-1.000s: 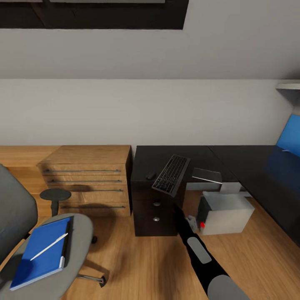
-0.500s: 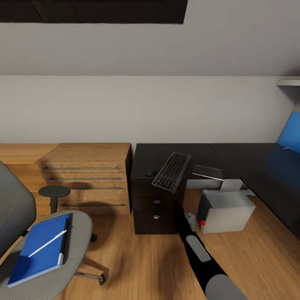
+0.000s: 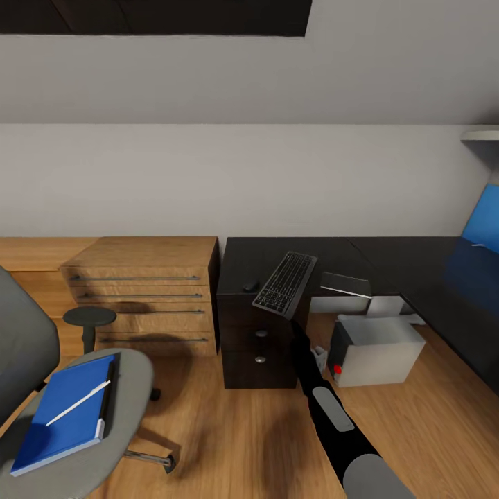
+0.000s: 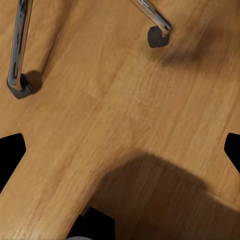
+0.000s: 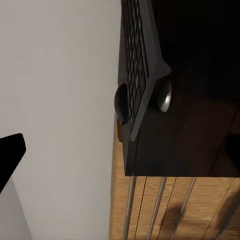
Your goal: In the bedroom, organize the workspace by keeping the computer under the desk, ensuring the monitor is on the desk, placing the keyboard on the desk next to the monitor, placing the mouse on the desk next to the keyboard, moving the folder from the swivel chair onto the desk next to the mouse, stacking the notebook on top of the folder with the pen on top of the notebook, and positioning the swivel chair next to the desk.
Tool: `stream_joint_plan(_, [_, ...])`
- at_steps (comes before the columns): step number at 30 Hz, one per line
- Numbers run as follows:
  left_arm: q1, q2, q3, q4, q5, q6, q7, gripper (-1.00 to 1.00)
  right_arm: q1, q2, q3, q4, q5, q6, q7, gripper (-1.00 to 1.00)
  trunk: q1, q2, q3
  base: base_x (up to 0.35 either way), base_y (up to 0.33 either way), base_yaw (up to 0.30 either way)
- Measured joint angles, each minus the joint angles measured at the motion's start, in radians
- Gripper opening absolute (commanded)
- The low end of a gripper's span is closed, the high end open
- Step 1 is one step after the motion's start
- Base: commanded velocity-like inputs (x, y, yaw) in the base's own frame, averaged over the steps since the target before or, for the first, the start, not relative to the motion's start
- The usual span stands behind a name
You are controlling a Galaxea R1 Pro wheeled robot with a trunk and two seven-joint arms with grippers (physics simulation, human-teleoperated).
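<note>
The right arm (image 3: pixel 333 416) reached forward and up from the lower right of the head view, a black limb with a grey elbow joint and a grey panel on its forearm. Its wrist narrowed toward the keyboard (image 3: pixel 285 283), whose near edge hid the right gripper. In the right wrist view 2 dark fingertips (image 5: pixel 10 152) showed at opposite frame edges, wide apart. In the left wrist view 2 black fingertips (image 4: pixel 10 152) sat at opposite frame edges, wide apart, pointing down at the floor (image 4: pixel 125 115).
</note>
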Motion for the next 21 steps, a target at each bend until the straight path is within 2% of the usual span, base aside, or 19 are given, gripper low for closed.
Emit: stream_joint_plan(21, [0.000,0.000,0.002,0.000,0.000,0.001,0.000,1.00,0.000,-0.001,0.004,-0.001,0.003,0.000,0.002,1.00,0.000,0.000,0.000,0.000,0.000,0.000])
